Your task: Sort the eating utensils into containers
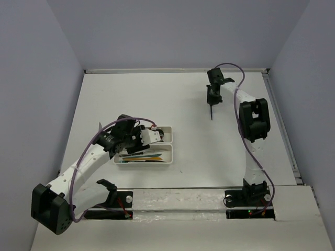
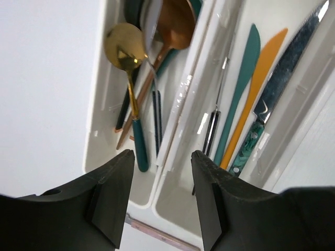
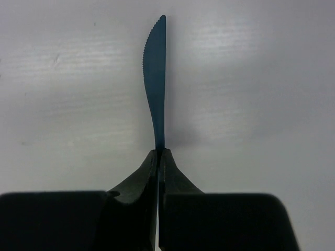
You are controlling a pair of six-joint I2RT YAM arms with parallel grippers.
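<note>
- Top view: a bare white tabletop [image 1: 172,99] sits between plain pale lilac walls [image 1: 36,78] that close in at the left, back and right. A lighter, scuffed strip [image 1: 178,201] runs along the bottom edge, where both arm bases are bolted.
- Two white trays lie long side to long side at lower centre-left. The spoon tray [image 1: 167,129] is the upper one and the knife tray [image 1: 168,157] the lower, with orange and teal showing inside it.
- The left pincer [image 1: 161,136] hangs over the spoon tray, and a purple cable [image 1: 94,141] loops along its arm.
- In the upper right, well apart from the trays, the right pincer [image 1: 211,102] carries a dark blue knife [image 1: 211,112], its tip pointing down the frame.
- Left wrist view: the left pincer stands wide with nothing between its black fingers [image 2: 112,198], above the near ends of both trays.
- The spoon tray, at left, holds a gold spoon [image 2: 125,49] with a teal handle, a copper spoon [image 2: 175,23] and some dark handles, all overlapping.
- The knife tray, at right, holds a teal knife [image 2: 246,68], an orange knife [image 2: 259,78] and a silver knife [image 2: 277,89] with a green marbled handle, lying side by side. Bare white tabletop fills the left of the frame.
- Right wrist view: the right pincer is clamped tight on the dark blue knife. Its serrated blade points to the top of the frame over white, faintly streaked tabletop. I cannot tell whether the knife touches the surface.
</note>
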